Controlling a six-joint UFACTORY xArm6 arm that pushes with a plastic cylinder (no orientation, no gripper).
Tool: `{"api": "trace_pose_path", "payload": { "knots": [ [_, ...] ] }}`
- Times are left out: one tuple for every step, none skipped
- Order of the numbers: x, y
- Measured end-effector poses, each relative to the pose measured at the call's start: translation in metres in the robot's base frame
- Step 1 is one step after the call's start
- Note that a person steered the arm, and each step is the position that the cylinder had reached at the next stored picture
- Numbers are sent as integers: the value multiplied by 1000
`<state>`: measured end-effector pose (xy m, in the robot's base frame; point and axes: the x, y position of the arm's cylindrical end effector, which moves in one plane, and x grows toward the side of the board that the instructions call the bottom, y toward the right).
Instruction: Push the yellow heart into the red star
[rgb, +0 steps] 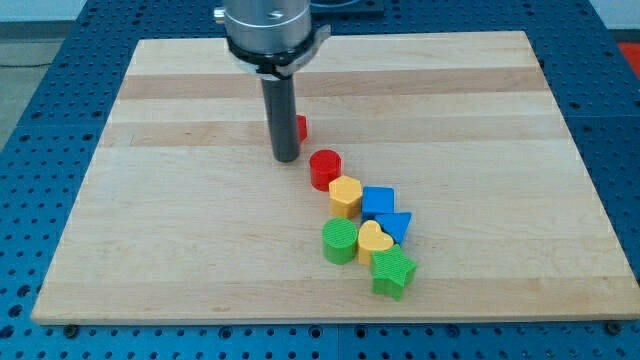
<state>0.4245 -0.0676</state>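
The yellow heart (375, 240) lies low and right of centre, wedged between a green cylinder (340, 241), a blue triangle (395, 226) and a green star (394, 271). A red block (300, 127), mostly hidden behind the rod, shows only a sliver; its star shape cannot be made out. My tip (286, 158) rests on the board just left of and below that red block, well up and left of the yellow heart.
A red cylinder (325, 169) sits just right of and below my tip. A yellow hexagon (345, 195) and a blue block (378, 201) lie between it and the heart. The wooden board (180, 230) has blue table around it.
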Motion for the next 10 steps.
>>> {"api": "trace_pose_path", "payload": {
  "knots": [
    [35, -39],
    [99, -37],
    [168, 16],
    [194, 60],
    [194, 65],
    [194, 122],
    [194, 183],
    [192, 227],
    [192, 219],
    [184, 199]
  ]
}}
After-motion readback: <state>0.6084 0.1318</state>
